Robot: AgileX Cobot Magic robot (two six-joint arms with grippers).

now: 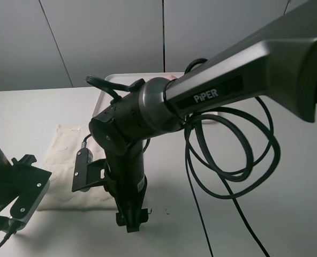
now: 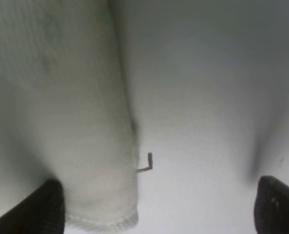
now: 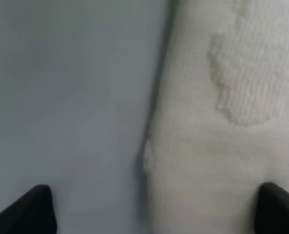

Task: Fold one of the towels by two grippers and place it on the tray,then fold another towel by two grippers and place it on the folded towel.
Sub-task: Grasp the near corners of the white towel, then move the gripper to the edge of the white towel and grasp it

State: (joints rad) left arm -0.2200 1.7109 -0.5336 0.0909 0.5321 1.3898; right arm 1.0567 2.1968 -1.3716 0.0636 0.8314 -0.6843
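You had both claws low at the near edge of the cream towel [image 1: 67, 160], which lay flat on the table [image 1: 287, 176] in front of the tray [image 1: 127, 78]. Left gripper [image 2: 154, 207] was spread wide, holding nothing, one finger [image 2: 47, 207] over the towel's near corner and the other on bare table just beside it. Right gripper [image 3: 154, 209] also stood released with nothing between the jaws yet, straddling the towel's near edge: one finger over cloth, one over table. In the overhead view the right arm [image 1: 123, 160] came down at the towel's near right corner and the left one sat at the near left. Pink towel [image 1: 172, 78] showed only as a sliver on the tray behind the arm, so I couldn't tell how neatly it lay. Handling call: terry cloth, light, soft, limp, not slippery and not fragile; it would sag between the claws and drag on the table. Best bite looked like the two near corners, right at the hem, pinching one layer only.
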